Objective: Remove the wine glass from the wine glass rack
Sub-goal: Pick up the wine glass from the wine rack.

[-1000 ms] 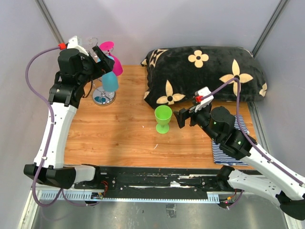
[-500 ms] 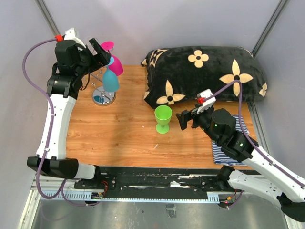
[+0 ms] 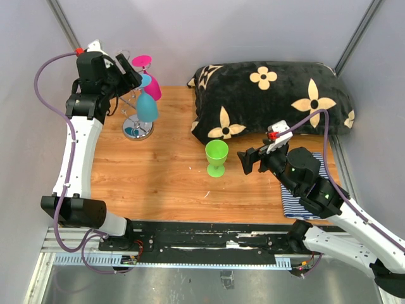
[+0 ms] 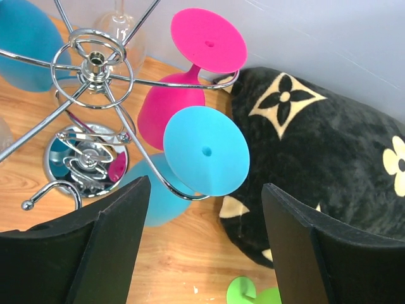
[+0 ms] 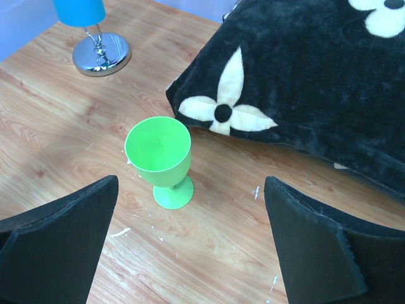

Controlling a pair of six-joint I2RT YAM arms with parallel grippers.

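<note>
Chrome wire forms the wine glass rack, which stands on the wooden table at about 10 o'clock in the overhead view, its round base mirror-bright. From its curled hooks a blue wine glass and a pink wine glass hang upside down by their feet on the 3 o'clock side of the stem. A clear glass hangs at the rack's far side.

The left arm rises steeply from its base along the table's 9 o'clock edge and bends at the top, so that its wrist sits level with the rack's crown and looks down over it. The left fingers are spread wide and grasp nothing. In the wrist view the blue foot lies in the gap between them, somewhat beyond their tips and not touched by either one.

The right arm reaches high from 5 o'clock toward the table's middle, with its wrist tipped downward. The right fingers are likewise spread wide and empty. A green wine glass stands upright on the table below and between them, clear of both.

A black pillow with cream flowers fills the table's 1 o'clock corner. A striped cloth lies under the right arm at 4 o'clock.
</note>
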